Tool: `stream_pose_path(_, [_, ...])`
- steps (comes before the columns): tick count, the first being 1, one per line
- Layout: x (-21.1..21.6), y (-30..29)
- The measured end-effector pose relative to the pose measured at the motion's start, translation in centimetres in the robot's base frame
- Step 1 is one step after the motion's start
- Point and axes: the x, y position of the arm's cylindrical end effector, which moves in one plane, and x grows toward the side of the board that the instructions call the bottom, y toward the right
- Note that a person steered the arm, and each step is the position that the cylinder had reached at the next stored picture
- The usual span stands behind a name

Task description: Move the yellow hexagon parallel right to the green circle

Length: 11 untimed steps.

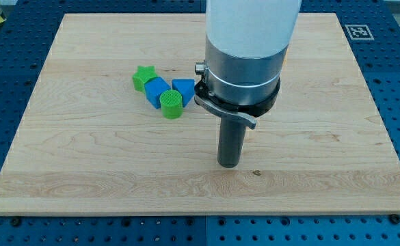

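The wooden board is filling the view, sitting on a blue pegboard table. My arm's pale body is looming over the centre-right, and it may be hiding things on the far side. My tip is resting on the board, a plain rod with nothing to spread or pinch, standing well right of and nearer than the cluster. The cluster is sitting left of centre: blue block, blue triangle-like block, green star, green circle, all touching. The yellow hexagon is not showing anywhere; I cannot tell where it is.
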Motion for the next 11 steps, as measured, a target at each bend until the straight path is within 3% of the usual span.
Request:
stream_pose_path(5, [-9.8, 2.5])
stream_pose_path(9, [-6.5, 1.5])
stream_pose_path(11, [-6.5, 4.4])
